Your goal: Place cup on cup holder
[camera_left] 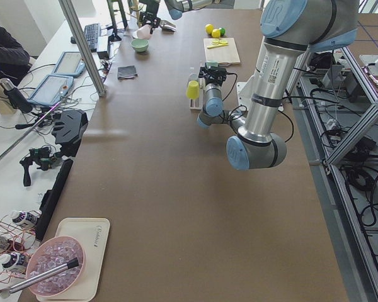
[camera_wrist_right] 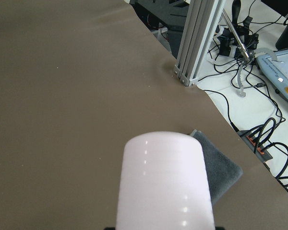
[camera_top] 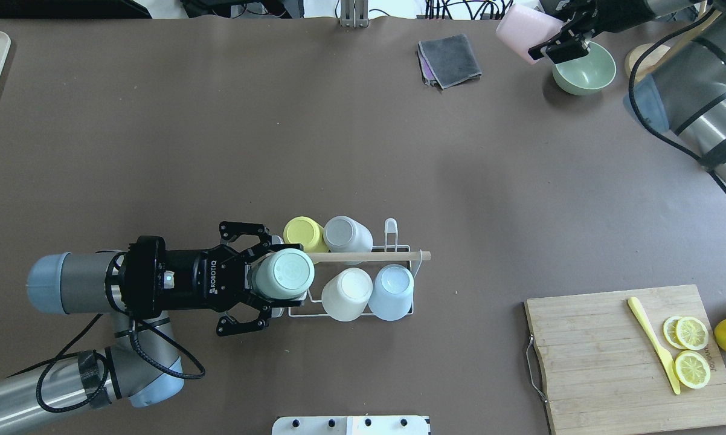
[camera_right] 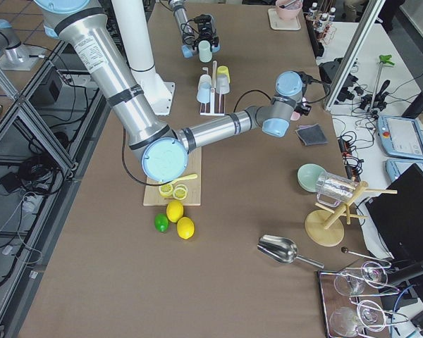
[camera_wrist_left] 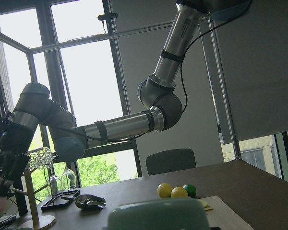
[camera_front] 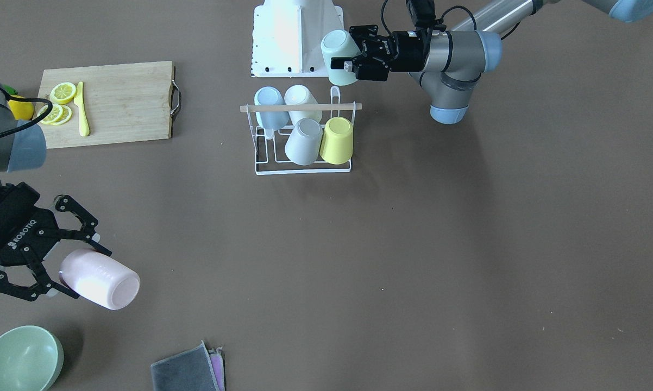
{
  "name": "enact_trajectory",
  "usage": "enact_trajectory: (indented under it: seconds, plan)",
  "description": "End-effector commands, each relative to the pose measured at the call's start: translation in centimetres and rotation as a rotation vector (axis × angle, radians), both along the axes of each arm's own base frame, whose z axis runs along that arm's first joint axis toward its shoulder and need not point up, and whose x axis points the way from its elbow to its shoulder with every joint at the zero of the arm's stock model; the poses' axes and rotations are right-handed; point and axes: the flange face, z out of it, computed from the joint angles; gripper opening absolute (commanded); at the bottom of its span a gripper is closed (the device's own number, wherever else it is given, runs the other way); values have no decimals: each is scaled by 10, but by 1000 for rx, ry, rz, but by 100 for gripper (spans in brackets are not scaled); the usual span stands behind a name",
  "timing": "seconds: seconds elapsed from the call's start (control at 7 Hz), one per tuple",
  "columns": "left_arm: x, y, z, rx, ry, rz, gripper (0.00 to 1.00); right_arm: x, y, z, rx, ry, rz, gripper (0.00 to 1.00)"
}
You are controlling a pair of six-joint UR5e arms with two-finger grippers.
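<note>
The cup holder [camera_front: 303,167] is a white wire rack with a wooden rod [camera_front: 300,107] across its top; it also shows in the overhead view [camera_top: 406,249]. On it sit upside down a light blue cup [camera_front: 268,103], a white cup [camera_front: 303,100], a grey cup [camera_front: 303,142] and a yellow cup [camera_front: 337,141]. My left gripper [camera_front: 351,50] is shut on a mint green cup [camera_front: 337,51], held bottom-up over the rack's near-robot end [camera_top: 284,275]. My right gripper [camera_front: 79,269] is shut on a pink cup [camera_front: 101,279], far from the rack, lifted near the far table edge [camera_top: 520,30].
A wooden cutting board [camera_front: 120,103] carries lemon slices [camera_front: 60,103] and a yellow knife [camera_front: 82,111]. A green bowl [camera_front: 19,358] and a folded grey cloth [camera_front: 185,372] lie near the pink cup. The white robot base [camera_front: 296,38] stands behind the rack.
</note>
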Motion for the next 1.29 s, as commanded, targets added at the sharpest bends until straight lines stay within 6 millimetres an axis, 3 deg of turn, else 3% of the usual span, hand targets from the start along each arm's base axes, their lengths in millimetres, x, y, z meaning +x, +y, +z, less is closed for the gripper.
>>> enact_trajectory:
  seconds: [0.0,0.14,0.29,0.43,0.57,0.71,0.86,1.14]
  plan:
    - [15,13,9,-19,-3,26,0,-54,45,-20,65,-97,95,38]
    - [18,20,9,-47,16,51,0,-78,77,-16,71,-196,121,38]
    - [18,19,3,-53,35,47,0,-83,96,-14,62,-272,100,38]
    - [18,16,2,-69,45,34,0,-90,110,-12,67,-366,70,38]
    - [17,13,3,-89,55,13,1,-95,117,8,71,-423,48,38]
    - [17,10,9,-108,70,-8,2,-102,115,32,76,-464,33,37]
    - [17,8,12,-116,72,-16,3,-113,114,42,84,-475,17,37]
    - [26,5,21,-128,58,-25,6,-134,95,45,154,-539,-13,36]
